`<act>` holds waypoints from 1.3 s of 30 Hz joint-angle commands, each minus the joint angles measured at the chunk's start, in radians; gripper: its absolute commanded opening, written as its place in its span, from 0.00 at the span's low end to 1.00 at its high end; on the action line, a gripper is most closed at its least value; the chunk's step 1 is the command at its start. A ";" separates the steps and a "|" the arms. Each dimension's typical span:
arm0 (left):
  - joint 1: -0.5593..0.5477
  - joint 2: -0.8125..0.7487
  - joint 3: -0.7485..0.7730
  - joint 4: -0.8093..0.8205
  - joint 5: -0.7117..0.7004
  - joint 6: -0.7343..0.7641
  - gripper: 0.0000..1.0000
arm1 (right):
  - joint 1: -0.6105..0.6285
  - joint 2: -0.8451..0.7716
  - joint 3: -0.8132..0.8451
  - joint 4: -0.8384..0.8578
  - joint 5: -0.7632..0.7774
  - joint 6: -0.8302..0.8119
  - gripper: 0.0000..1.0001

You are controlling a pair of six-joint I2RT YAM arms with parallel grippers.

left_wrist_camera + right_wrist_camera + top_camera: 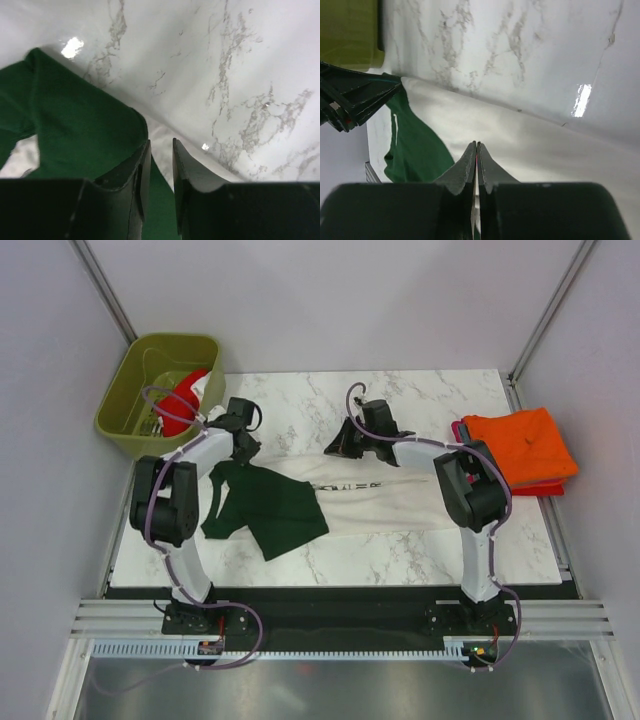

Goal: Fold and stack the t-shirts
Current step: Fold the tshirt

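Observation:
A cream t-shirt (390, 502) with dark green sleeves (275, 510) lies folded lengthwise across the middle of the marble table. My left gripper (245, 450) hovers at its far left end, over the green sleeve (75, 125). Its jaws (161, 142) stand apart, and green cloth shows low in the gap. My right gripper (332, 447) sits at the shirt's far edge, pointing left. It is shut (477, 144) just above the cream cloth (535, 135), with a thin pale sliver between the jaws. A folded orange t-shirt (520, 445) rests on a red one (550, 490) at the right.
An olive-green bin (120, 425) stands off the table's far left corner with a red shirt (180, 405) inside; it also shows in the right wrist view (350, 30). The left arm (355, 100) is close on that view's left. Grey walls surround the table.

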 commanded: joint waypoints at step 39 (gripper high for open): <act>-0.113 0.108 0.087 -0.078 -0.025 0.114 0.02 | 0.098 -0.569 -0.615 -0.482 0.593 -0.234 0.00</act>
